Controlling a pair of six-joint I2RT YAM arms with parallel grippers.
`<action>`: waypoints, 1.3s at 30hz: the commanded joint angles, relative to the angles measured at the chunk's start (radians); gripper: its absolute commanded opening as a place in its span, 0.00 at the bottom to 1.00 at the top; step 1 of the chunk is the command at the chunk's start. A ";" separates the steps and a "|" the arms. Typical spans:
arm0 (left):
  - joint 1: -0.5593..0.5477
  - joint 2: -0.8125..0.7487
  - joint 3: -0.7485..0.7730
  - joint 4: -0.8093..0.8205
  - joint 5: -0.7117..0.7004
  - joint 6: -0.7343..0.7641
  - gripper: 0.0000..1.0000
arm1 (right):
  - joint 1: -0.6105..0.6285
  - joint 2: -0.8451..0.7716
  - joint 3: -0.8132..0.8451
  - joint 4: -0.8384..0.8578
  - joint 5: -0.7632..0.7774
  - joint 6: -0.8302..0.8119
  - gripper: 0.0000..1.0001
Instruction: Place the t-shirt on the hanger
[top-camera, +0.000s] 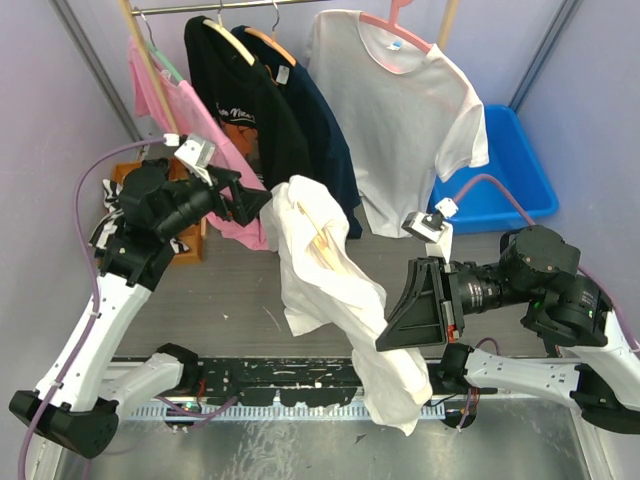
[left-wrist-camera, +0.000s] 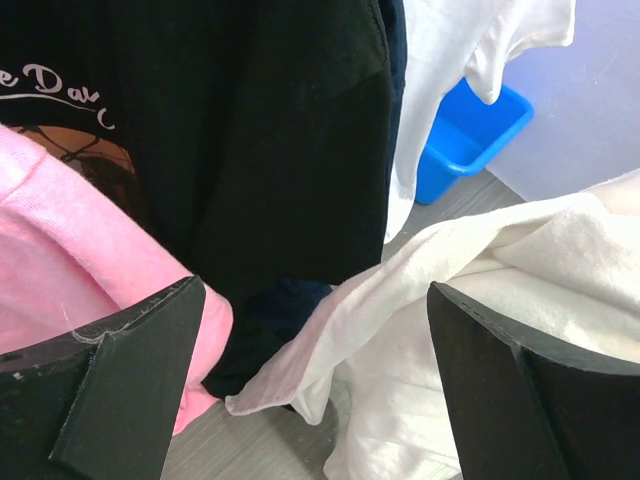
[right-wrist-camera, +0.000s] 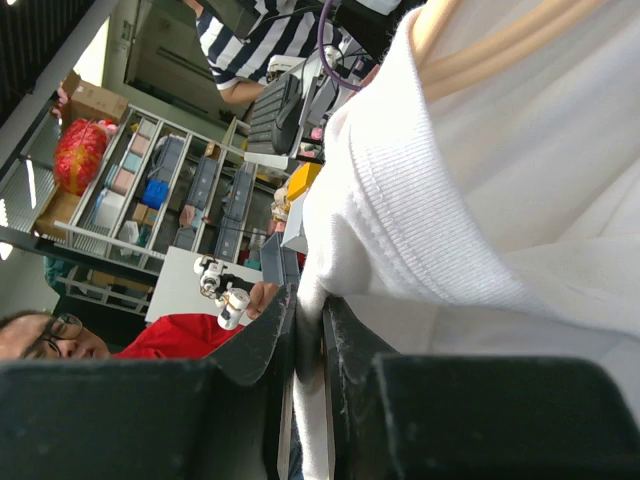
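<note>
From above, the left gripper (top-camera: 262, 203) had its jaws wide apart and empty, with the top of the t-shirt (top-camera: 330, 280) just off their tips. The right gripper (top-camera: 388, 340) was clamped on a lower fold. A pale strip in the cloth beyond its jaws seemed to be the hanger (top-camera: 322, 240).

In the left wrist view, the t-shirt (left-wrist-camera: 500, 270) bunched ahead of the open jaws, by one finger (left-wrist-camera: 530, 390). A black shirt (left-wrist-camera: 250, 130) hung beyond them.

In the right wrist view, the nearly closed jaws pinched the t-shirt's (right-wrist-camera: 450, 200) ribbed edge, and the hanger's (right-wrist-camera: 500, 40) wood lay past their tips.
</note>
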 joint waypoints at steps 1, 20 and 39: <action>0.015 -0.020 0.000 0.043 0.069 -0.023 0.99 | 0.000 -0.012 0.033 0.141 -0.023 -0.035 0.01; 0.016 0.031 -0.024 0.110 0.271 -0.061 0.91 | -0.001 -0.050 0.022 0.195 -0.050 -0.009 0.01; 0.010 0.070 -0.042 0.130 0.360 -0.111 0.84 | 0.000 -0.072 0.027 0.216 -0.066 -0.011 0.01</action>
